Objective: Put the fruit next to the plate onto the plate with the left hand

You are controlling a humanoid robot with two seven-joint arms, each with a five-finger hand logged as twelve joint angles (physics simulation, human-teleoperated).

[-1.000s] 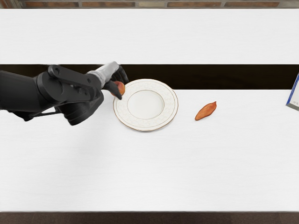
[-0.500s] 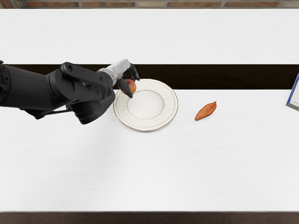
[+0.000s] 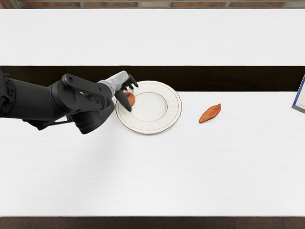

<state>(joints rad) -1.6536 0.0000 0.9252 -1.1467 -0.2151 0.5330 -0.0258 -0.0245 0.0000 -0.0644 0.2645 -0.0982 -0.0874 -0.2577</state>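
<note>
Reddish fruit (image 3: pixel 130 98) lying on plate (image 3: pixel 167 125) rim at 9 o'clock; left hand (image 3: pixel 121 88) fingers (image 3: pixel 133 84) splayed, grip apparently released; placement seemingly done, remaining: withdraw hand

Single head view, high over the near edge of the surface (image 3: pixel 157 176), tilted down and facing the far brick wall (image 3: pixel 200 4). Mid-range; plate (image 3: pixel 174 102) sits slightly above centre.

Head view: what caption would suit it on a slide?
Left robot hand and a small reddish fruit at the left rim of a white plate on a table.
</note>
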